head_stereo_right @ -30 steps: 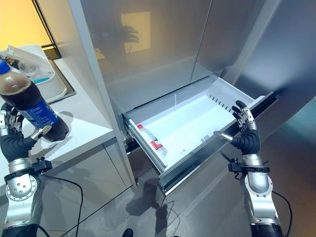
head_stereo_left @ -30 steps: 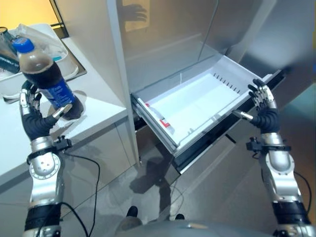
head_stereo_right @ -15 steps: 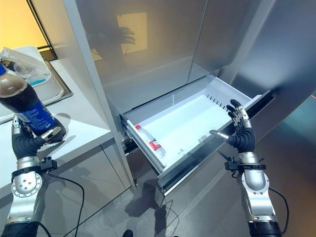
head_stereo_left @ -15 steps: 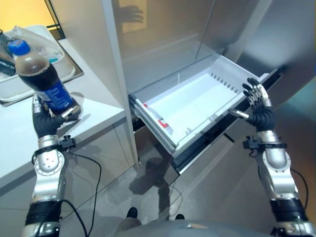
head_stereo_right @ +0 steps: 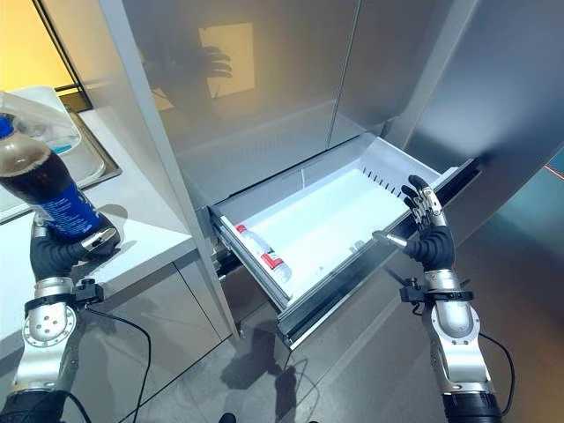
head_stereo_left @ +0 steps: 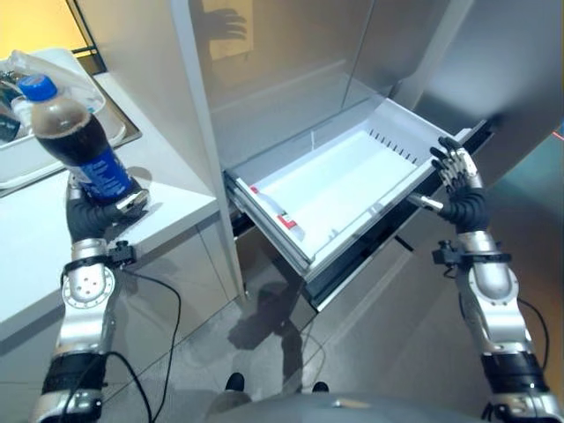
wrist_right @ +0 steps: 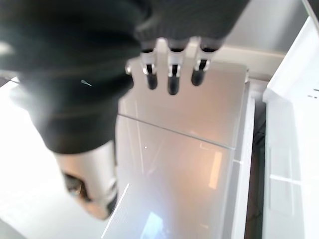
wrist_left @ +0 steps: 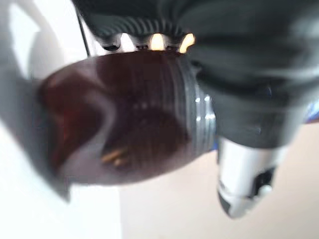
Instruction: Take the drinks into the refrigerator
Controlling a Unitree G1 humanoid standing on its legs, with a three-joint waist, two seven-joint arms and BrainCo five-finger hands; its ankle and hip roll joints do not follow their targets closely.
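A cola bottle with a blue cap and blue label stands on the white counter at the left, and my left hand is open round its lower part. The bottle's dark base fills the left wrist view. The refrigerator's white drawer stands pulled out at the middle. A small bottle with a red label lies along the drawer's left inner wall. My right hand is open, fingers straight, at the drawer's right front corner, holding nothing.
A sink with a plastic bag and items in it sits at the counter's far left. The refrigerator's grey doors rise behind the drawer. Grey floor lies below the drawer.
The left hand has moved slightly lower round the cola bottle. The whole picture has shifted a little left. The right hand stays open by the drawer.
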